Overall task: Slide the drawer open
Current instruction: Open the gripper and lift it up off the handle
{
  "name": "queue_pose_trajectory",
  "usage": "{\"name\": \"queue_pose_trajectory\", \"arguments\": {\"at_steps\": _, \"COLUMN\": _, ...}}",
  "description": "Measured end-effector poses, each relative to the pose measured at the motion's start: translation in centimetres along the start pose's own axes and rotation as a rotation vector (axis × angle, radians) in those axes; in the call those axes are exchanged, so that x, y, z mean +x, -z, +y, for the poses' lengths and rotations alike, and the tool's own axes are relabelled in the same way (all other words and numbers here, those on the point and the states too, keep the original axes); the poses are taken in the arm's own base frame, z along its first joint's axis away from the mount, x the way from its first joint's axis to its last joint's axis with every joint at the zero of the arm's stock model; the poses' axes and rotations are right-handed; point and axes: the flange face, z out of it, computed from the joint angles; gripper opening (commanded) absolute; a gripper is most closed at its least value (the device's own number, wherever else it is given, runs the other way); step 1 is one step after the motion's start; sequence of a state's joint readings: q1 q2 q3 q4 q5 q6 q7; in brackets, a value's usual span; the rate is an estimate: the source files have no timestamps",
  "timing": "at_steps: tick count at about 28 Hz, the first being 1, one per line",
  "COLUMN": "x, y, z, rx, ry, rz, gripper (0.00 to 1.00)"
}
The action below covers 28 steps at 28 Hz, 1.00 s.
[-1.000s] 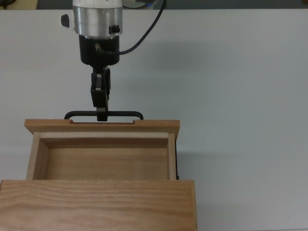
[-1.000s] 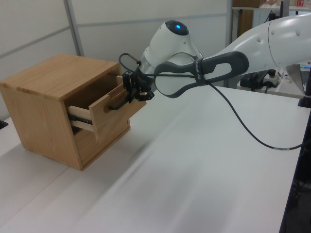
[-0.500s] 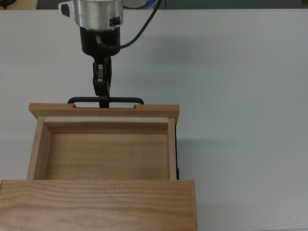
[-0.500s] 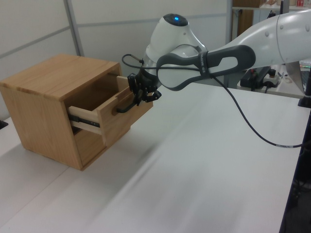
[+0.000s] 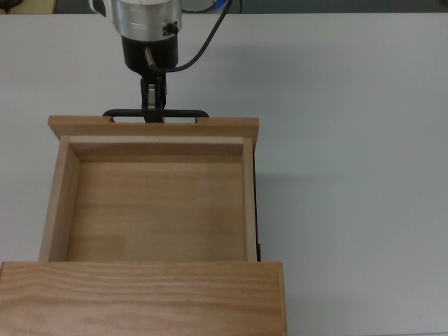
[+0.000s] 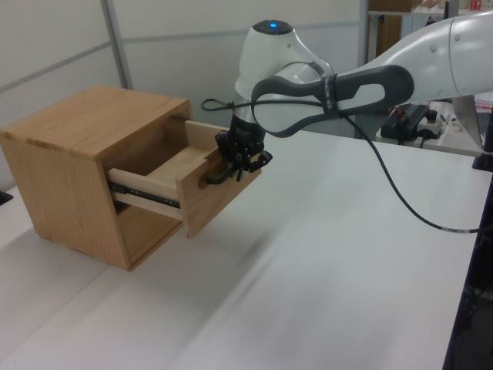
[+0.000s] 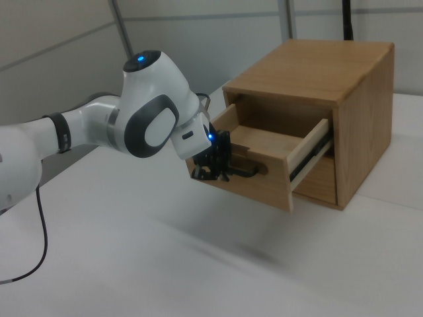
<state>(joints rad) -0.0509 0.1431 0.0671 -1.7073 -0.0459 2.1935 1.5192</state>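
Note:
The light wooden drawer [image 5: 154,128] stands pulled far out of the wooden cabinet [image 5: 140,297], and its inside is empty. A thin black bar handle [image 5: 185,112] runs across its front panel. My gripper [image 5: 152,110] is shut on the middle of that handle, reaching in from the top view's upper edge. In the left view the drawer [image 6: 204,204] juts out towards the left view's right, with the gripper [image 6: 235,163] at its handle [image 6: 213,177]. In the right view the drawer [image 7: 264,188] points left, and the gripper [image 7: 221,168] grips the handle [image 7: 250,172].
The cabinet [image 6: 69,131] sits on a white table [image 5: 350,175]. A black cable [image 6: 400,196] hangs from the arm [image 6: 331,89] over the table. Metal slide rails [image 6: 142,193] show along the drawer's side. Dark equipment [image 6: 408,119] stands beyond the table's far edge.
The gripper has pulled the handle away from the cabinet, and the drawer has slid out much farther, exposing most of its inside.

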Motion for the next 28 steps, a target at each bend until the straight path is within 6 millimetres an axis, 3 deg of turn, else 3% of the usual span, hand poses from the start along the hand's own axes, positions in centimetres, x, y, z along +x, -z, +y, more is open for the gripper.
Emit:
{"name": "queue_pose_trajectory", "arguments": {"at_steps": 13, "x": -0.3, "y": 3.6, "z": 1.9, "rx": -0.105, "ry": 0.002, "rz": 0.0, "gripper": 0.0}}
{"name": "queue_pose_trajectory", "arguments": {"at_steps": 21, "x": -0.4, "y": 4.3, "z": 1.9, "rx": -0.122, "ry": 0.004, "rz": -0.001, "gripper": 0.0}}
{"name": "queue_pose_trajectory", "arguments": {"at_steps": 24, "x": -0.4, "y": 4.7, "z": 1.8, "rx": -0.125, "ry": 0.005, "rz": -0.002, "gripper": 0.19}}
{"name": "queue_pose_trajectory", "arguments": {"at_steps": 26, "x": -0.4, "y": 5.6, "z": 1.7, "rx": -0.124, "ry": 0.005, "rz": -0.001, "gripper": 0.43}}
{"name": "queue_pose_trajectory", "arguments": {"at_steps": 28, "x": -0.5, "y": 6.4, "z": 1.8, "rx": -0.132, "ry": 0.005, "rz": -0.001, "gripper": 0.76}}
